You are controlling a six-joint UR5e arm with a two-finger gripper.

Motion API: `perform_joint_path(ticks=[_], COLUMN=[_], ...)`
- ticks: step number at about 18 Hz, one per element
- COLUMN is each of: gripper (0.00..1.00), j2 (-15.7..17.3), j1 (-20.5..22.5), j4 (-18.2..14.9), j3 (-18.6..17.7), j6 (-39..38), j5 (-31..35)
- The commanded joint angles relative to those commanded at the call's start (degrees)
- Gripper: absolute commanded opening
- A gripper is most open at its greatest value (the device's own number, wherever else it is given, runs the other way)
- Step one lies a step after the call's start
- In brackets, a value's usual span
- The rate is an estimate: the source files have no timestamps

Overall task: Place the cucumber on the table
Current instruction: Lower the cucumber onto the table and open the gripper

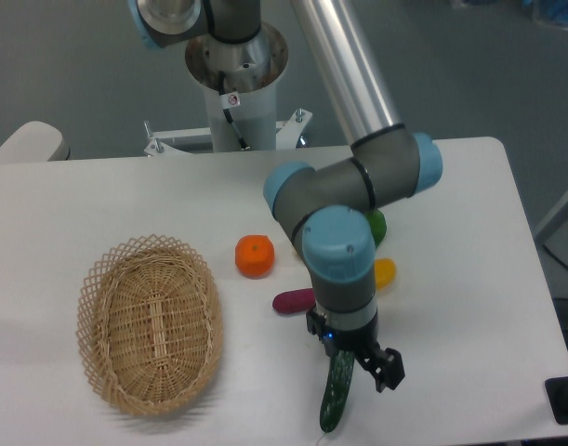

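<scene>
The cucumber (336,400) is dark green and glossy. It lies on the white table, tail toward the front edge. My gripper (358,364) points down and is open above it. One black finger (388,370) sticks out to the right of it, and the other to the left. The thin stem reaches the bottom of the frame.
A woven oval basket (150,321) stands at the left. An orange (254,255) and a purple piece (291,301) lie left of my arm. A yellow vegetable (384,271) and a green one (376,225) are partly hidden behind it.
</scene>
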Motion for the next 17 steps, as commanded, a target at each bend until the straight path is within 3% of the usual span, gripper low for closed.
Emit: perform_joint_path(ticks=[3, 9, 17], gripper=[1.00, 1.00, 1.00], j2=[2.99, 7.13, 7.83], j1=[3.42, 10.54, 12.66], j4=[-5.18, -11.17, -12.06], j3=[-0.09, -1.05, -2.02], j6=[7.11, 24.87, 29.37], j5=[0.18, 0.18, -0.44])
